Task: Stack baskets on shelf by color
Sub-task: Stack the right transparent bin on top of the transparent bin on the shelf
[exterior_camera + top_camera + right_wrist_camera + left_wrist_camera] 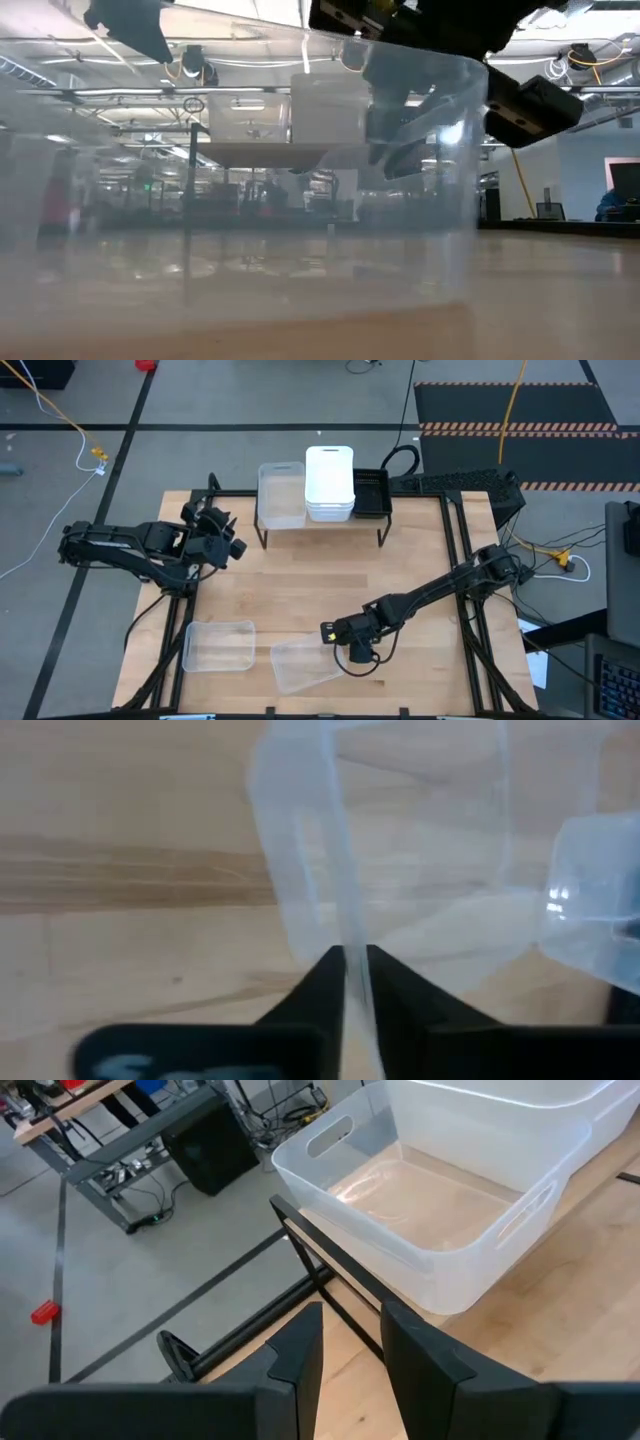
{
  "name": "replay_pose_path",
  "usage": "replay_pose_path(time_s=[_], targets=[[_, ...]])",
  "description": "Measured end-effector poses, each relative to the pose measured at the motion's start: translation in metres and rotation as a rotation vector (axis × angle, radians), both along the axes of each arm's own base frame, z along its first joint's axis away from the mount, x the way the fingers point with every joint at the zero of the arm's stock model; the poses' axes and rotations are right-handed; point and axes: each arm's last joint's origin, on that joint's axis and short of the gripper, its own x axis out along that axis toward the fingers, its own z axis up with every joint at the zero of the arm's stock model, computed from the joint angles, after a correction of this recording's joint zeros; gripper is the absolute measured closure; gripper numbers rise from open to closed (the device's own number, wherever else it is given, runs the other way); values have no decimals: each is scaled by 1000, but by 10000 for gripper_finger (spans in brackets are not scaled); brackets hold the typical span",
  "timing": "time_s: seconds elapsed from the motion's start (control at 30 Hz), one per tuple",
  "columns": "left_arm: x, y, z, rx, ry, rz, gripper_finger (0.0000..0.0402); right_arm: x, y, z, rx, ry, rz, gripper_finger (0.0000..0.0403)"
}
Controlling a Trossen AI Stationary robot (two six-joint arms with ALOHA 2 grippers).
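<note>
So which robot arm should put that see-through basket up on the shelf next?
The right. Its gripper is already pinching the wall of the clear basket near the table's front. The left gripper waits empty beside the shelf.

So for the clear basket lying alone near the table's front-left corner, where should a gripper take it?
By a long side wall of the clear basket, from straight above: it sits upright and open-topped, its thin rim exposed, nothing touching it. The right gripper holds the neighbouring basket by its short end wall.
</note>
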Motion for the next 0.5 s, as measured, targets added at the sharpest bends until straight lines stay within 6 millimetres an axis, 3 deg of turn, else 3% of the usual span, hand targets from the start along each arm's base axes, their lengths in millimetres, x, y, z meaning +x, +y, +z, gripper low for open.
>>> replay_pose_path(time_s=[0.17, 0.5], targets=[[0, 0, 0, 6, 5, -1, 295, -7, -3, 18, 117, 18, -18, 395], [0, 0, 1, 41, 35, -14, 295, -34, -13, 105, 485, -157, -280, 400]])
